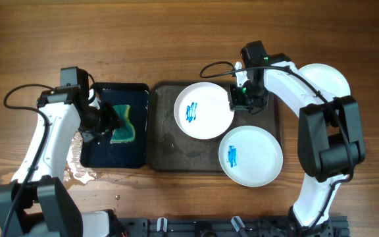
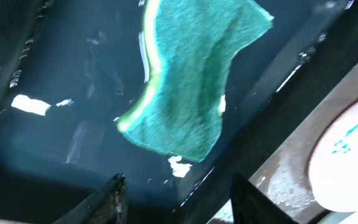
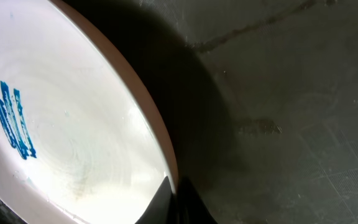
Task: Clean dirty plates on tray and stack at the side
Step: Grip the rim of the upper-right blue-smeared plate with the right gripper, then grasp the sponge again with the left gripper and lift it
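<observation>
The dark grey tray (image 1: 166, 145) lies mid-frame on the tabletop (image 1: 176, 39). Its left rim runs just beside the smaller black tray (image 1: 101, 157).

The upper plate (image 1: 206, 112) sits in the grey tray's top half, with bare tray floor open to its left and below it. The lower plate (image 1: 252, 158) sits at the lower right corner and hangs over the tray's rim onto the tabletop. The two plates' rims are almost touching. The third plate (image 1: 328, 76) is off the tray at the upper right, partly hidden by the right arm.

Both plates on the tray are white, each with a blue smear left of centre. In the right wrist view the smear (image 3: 11, 121) is a few scribbled strokes, and the rim throws a dark shadow on the tray.

The right claw (image 1: 241, 99) is closed on the upper plate's right rim, pinched at the edge (image 3: 176, 202).

The left claw (image 2: 179, 205) hangs over the black tray with its fingers spread, holding nothing. The green sponge (image 2: 185, 81) lies in the water beyond it, and a little water (image 1: 81, 172) is spilled by that tray's lower left corner.
</observation>
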